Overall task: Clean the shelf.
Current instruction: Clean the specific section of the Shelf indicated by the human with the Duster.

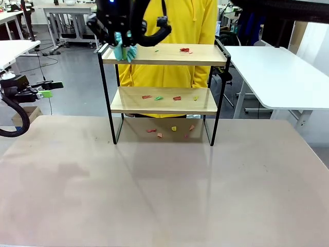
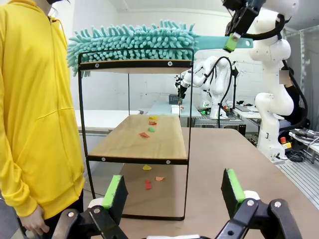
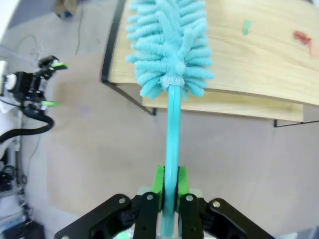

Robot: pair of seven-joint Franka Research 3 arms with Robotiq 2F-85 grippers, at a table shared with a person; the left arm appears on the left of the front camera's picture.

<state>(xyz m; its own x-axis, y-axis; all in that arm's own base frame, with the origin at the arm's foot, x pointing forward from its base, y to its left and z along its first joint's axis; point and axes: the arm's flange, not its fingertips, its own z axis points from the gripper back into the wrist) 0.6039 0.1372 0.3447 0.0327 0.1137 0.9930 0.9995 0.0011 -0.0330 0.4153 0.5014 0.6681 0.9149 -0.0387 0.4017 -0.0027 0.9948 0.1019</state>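
Note:
The shelf [image 1: 164,108] stands mid-table, a black frame with two wooden boards. My right gripper [image 1: 121,37] hangs above the top board's left end, shut on the handle of a teal fluffy duster [image 1: 125,52]. In the right wrist view the duster [image 3: 172,45] lies with its head on the top board [image 3: 259,64], the handle clamped in the right gripper [image 3: 169,181]. Red and green paper scraps [image 1: 184,50] lie on the top board, more scraps [image 1: 158,98] on the lower board. My left gripper [image 2: 173,189] stands open and empty off the shelf's left end.
A person in a yellow hoodie [image 1: 169,20] stands right behind the shelf. Several scraps [image 1: 174,128] lie on the table under the shelf. White tables [image 1: 277,72] stand to the right and far left. The near half of the table [image 1: 164,195] is bare.

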